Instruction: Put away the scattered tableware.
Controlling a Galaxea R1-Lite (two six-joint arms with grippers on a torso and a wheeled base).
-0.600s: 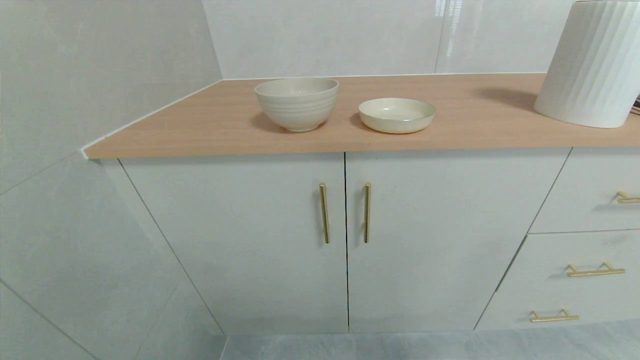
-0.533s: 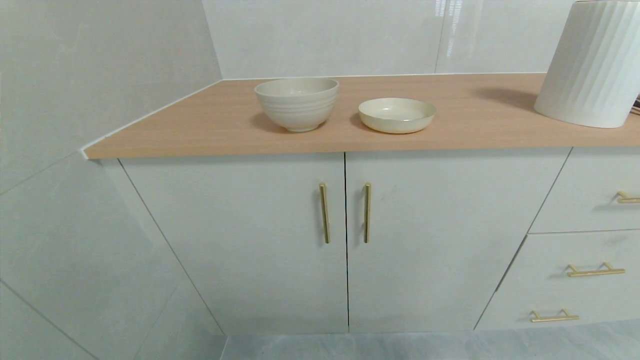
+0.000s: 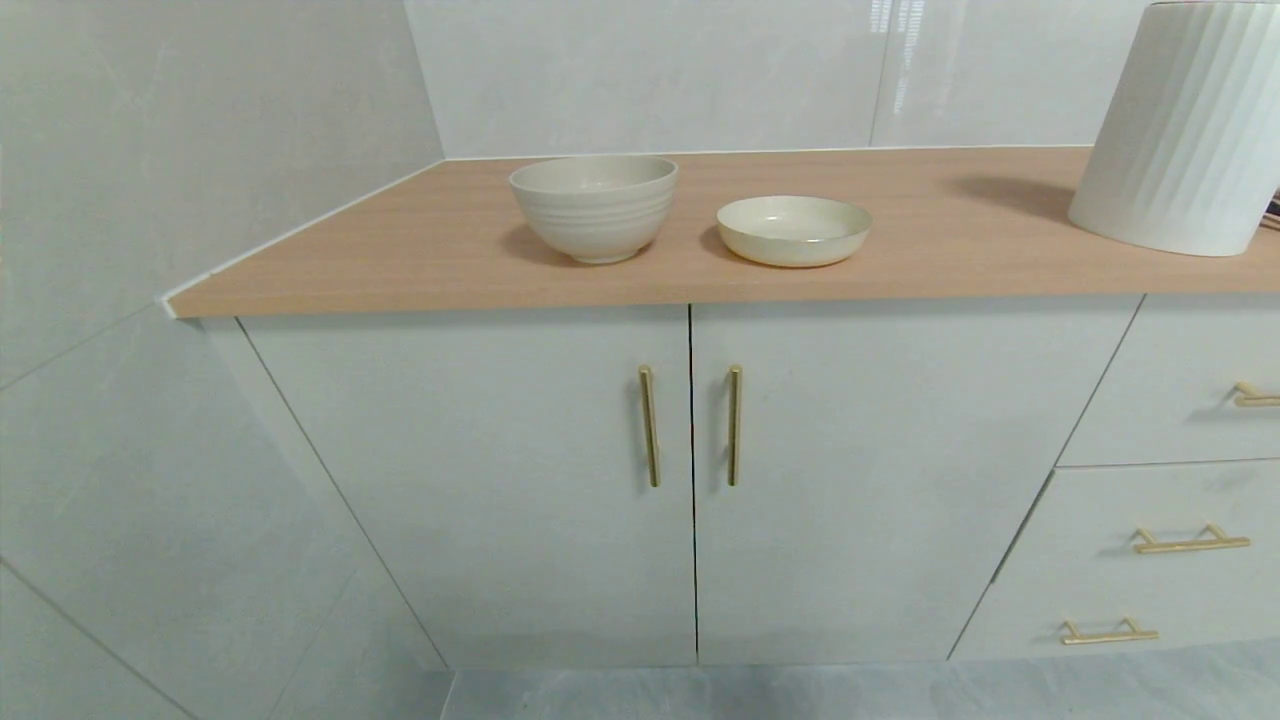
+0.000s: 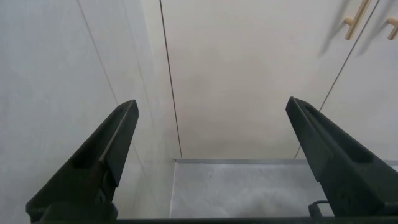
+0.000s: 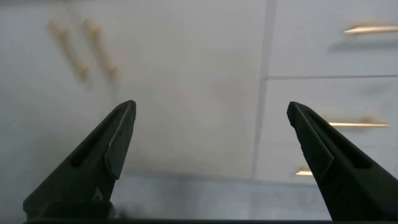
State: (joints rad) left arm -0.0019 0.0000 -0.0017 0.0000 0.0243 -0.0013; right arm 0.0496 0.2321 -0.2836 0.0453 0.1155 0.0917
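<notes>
One bowl [image 3: 594, 207], one dish [image 3: 794, 230], possibly plate

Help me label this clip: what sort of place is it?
Probably a kitchen: a wood counter with a bowl and a plate, closed cabinet doors and drawers below, tiled wall behind.

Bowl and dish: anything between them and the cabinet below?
Yes: both cabinet doors under the bowl and dish are shut. On the countertop nothing stands in front of either.
</notes>
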